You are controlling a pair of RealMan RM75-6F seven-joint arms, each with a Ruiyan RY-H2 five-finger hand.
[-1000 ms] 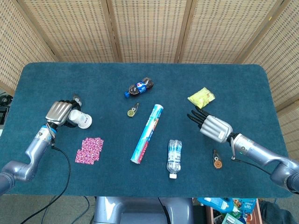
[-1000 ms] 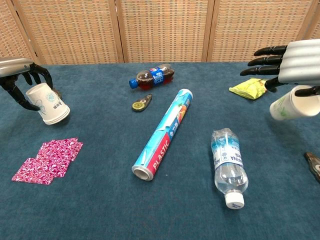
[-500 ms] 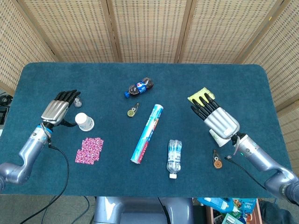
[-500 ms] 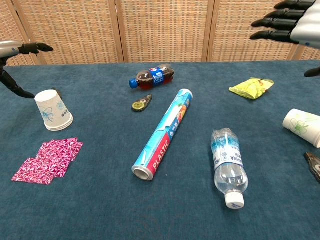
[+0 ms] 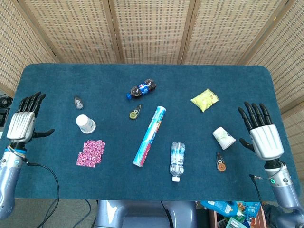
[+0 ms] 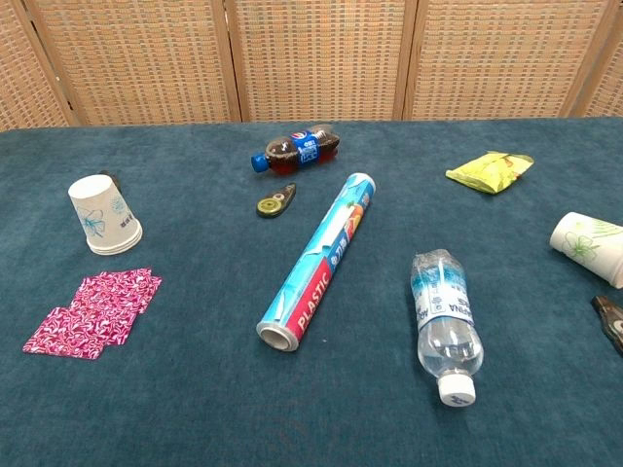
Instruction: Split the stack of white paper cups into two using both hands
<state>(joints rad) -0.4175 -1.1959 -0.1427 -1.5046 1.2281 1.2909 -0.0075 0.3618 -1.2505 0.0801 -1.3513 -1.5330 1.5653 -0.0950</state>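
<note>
Left hand (image 5: 23, 124) and right hand (image 5: 264, 136) spread wide, grasping nothing. One white paper cup (image 5: 86, 124) upside down on table (image 5: 190, 80), the other cup (image 5: 223, 137) tipped over.

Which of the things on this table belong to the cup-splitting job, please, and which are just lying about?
Job:
left paper cup, upside down
right paper cup, on its side
left robot hand, open
right robot hand, open

Lying about:
cola bottle
water bottle
wrap roll
yellow packet
pink cloth
</note>
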